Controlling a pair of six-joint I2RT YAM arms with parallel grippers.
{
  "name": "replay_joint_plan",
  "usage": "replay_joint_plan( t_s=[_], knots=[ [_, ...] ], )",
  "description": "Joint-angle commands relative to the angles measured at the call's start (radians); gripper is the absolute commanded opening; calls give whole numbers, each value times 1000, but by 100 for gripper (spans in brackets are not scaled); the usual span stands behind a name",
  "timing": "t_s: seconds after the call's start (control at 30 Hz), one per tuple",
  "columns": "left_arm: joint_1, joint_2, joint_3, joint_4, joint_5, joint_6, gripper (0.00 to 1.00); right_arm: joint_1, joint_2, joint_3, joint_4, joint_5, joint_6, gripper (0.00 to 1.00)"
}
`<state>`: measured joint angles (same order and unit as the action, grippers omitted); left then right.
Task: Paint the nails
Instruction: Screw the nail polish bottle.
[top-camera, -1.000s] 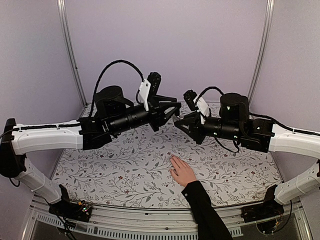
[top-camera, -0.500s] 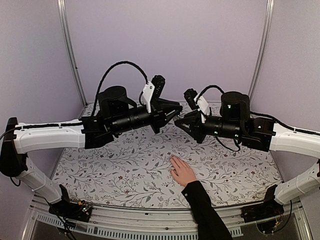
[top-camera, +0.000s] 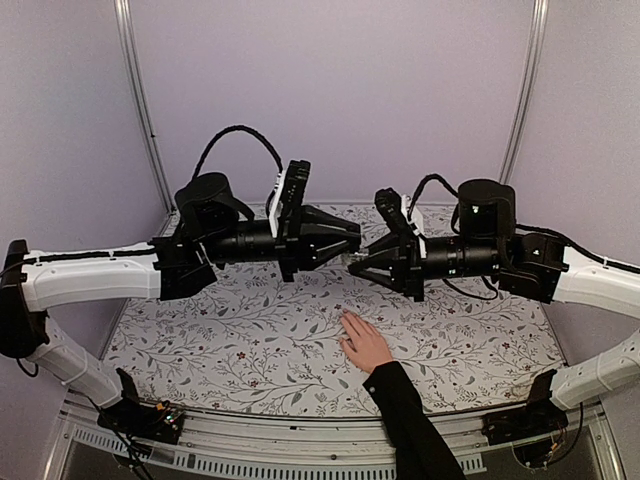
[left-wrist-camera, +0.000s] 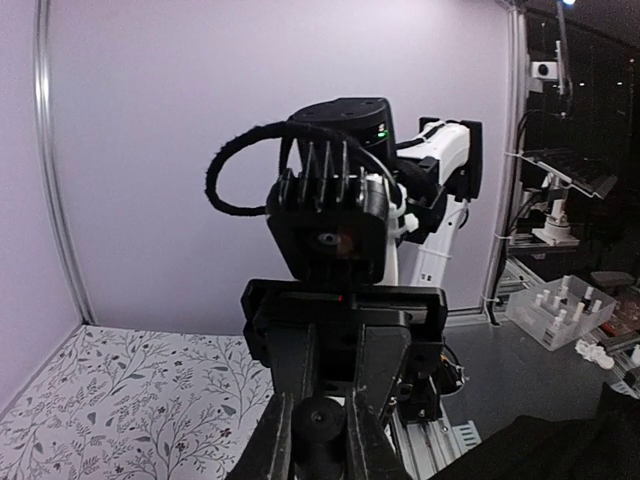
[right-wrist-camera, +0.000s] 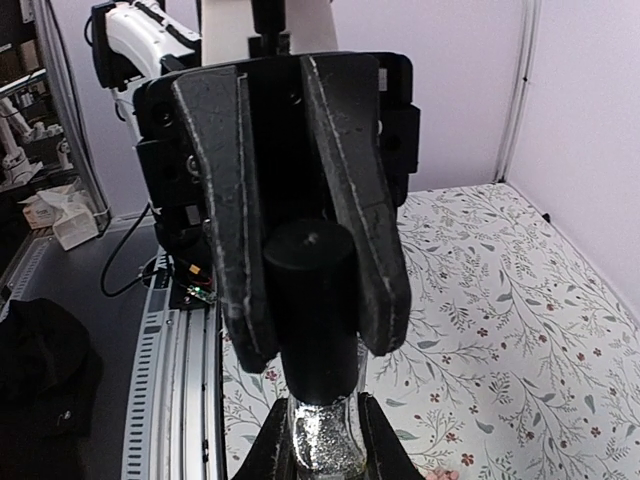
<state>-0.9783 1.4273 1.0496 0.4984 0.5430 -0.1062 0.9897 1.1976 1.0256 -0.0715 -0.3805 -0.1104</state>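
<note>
Black cap (right-wrist-camera: 310, 290) is sitting tight between the left gripper (left-wrist-camera: 322, 418) jaws; the right gripper (right-wrist-camera: 322, 415) jaws are clamping the glittery bottle (right-wrist-camera: 322, 450).

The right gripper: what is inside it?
The right gripper holds a small glittery bottle; the left gripper clamps its black cap. The bottle's base is hidden, cut off below the picture.

Hand (top-camera: 366, 346) on table (top-camera: 200, 340), near front edge.
</note>
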Motion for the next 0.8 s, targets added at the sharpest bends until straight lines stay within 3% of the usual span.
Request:
replay_joint_plan(
  t_s=[0.0, 0.37, 0.77],
  knots=[
    [26, 31, -33, -61, 197, 17, 0, 10, -65, 54, 113, -284, -51, 0],
    [39, 119, 18, -93, 513, 27, 1, 10, -47, 130, 38, -610, -128, 0],
    [45, 161, 39, -90, 593, 30, 4, 10, -23, 150, 16, -660, -129, 0]
  ],
)
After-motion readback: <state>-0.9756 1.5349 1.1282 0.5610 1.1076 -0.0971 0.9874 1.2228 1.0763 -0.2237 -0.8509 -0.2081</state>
